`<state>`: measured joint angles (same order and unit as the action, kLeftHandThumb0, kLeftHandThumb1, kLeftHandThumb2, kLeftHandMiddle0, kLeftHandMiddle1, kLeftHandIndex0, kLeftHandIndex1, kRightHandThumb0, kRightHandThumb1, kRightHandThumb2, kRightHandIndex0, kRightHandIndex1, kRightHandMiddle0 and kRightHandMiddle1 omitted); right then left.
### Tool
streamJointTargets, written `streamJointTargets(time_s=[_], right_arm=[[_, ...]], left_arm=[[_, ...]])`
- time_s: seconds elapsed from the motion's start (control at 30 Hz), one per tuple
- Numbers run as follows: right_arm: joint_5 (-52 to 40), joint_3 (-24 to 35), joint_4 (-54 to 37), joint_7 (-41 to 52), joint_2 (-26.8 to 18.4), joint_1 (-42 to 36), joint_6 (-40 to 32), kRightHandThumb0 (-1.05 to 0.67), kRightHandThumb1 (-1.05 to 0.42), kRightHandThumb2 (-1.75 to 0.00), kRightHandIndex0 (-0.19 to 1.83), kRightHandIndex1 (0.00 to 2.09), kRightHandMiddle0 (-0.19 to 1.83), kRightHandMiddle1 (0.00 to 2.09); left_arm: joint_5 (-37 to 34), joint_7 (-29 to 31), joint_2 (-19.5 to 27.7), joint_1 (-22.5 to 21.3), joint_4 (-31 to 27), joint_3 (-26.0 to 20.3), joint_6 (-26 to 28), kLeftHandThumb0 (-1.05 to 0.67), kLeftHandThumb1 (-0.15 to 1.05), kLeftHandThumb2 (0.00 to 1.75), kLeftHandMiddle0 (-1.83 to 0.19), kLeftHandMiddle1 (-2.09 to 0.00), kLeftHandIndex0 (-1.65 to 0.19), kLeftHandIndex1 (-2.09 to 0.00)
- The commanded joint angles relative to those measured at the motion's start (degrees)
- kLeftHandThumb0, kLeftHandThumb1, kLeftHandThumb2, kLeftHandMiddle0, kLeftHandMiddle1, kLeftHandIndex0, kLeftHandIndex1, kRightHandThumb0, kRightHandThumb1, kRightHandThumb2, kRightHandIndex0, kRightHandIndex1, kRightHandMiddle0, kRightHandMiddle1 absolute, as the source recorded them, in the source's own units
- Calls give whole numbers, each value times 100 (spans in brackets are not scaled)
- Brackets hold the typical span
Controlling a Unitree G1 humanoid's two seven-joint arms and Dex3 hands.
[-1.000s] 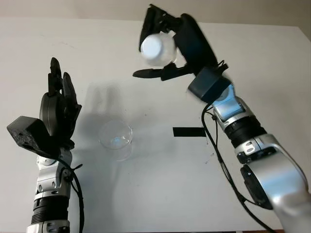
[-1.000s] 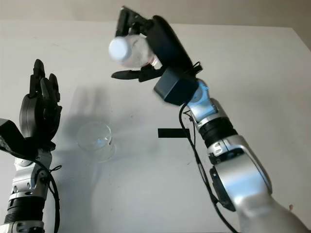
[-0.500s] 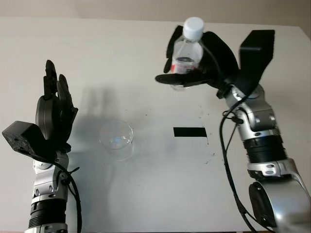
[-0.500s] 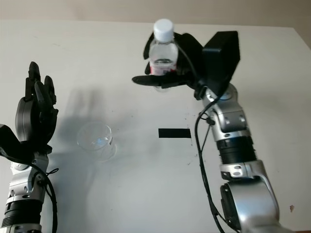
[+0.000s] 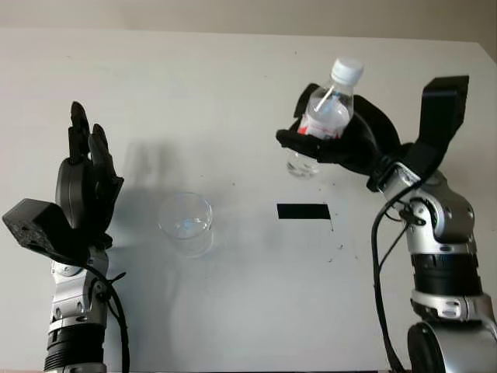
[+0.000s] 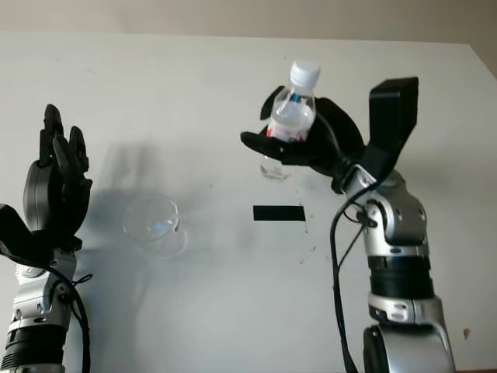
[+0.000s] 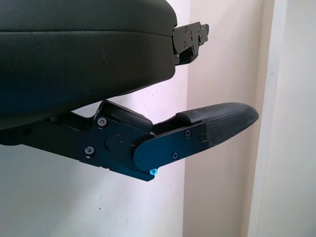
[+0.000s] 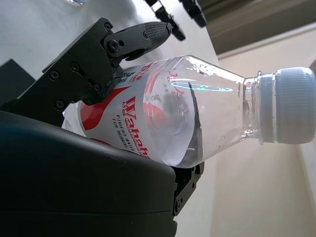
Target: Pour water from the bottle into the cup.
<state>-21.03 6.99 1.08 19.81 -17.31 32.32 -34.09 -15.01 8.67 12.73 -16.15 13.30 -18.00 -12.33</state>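
The right hand is grasping the clear plastic water bottle with a red label and white screw cap around its middle, holding it above the white surface at the right, roughly upright and leaning slightly to the right. The cap is sitting on the neck, so nothing can flow yet. The small clear glass cup is standing upright on the surface, well apart to the left and nearer than the bottle, with a strip of black tape lying to the cup's right. The left hand is waiting open, raised just left of the cup.

To pour well, the mouth needs carrying over the cup's rim before any tilting, then tipping slowly, since the cup is light and shallow. The cap looks like the obstacle to sort out first.
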Motion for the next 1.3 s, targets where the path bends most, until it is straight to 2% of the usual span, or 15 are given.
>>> streamJointTargets(time_s=[0.0, 0.33, 0.7, 0.9, 1.27], right_arm=[[-3, -22, -328, -33, 30, -254, -49, -18, -105, -45, 183, 209, 135, 209], [225, -157, -913, -265, 64, -788, 28, -19, -105, -43, 170, 209, 136, 209], [358, -283, -870, -4, -126, -738, -54, -18, -105, -45, 157, 209, 134, 209], [448, -356, -662, 25, -87, -673, -73, -18, -105, -45, 162, 209, 137, 209], [566, -412, -394, -62, -7, -610, -122, -17, -105, -46, 181, 209, 157, 209]], left_arm=[[-27, 21, 7, 66, -100, -10, 13, -78, 105, 76, 19, -5, 19, 0], [-15, -13, 19, 81, -191, -15, 92, -78, 105, 75, 18, -5, 19, 0], [3, -1, 14, 76, -193, -10, 80, -78, 105, 76, 18, -5, 19, 0], [-12, -25, 15, 83, -230, -26, 125, -78, 105, 75, 17, -6, 19, -1], [6, -16, 24, 69, -207, -25, 104, -78, 105, 76, 17, -5, 19, -2]])
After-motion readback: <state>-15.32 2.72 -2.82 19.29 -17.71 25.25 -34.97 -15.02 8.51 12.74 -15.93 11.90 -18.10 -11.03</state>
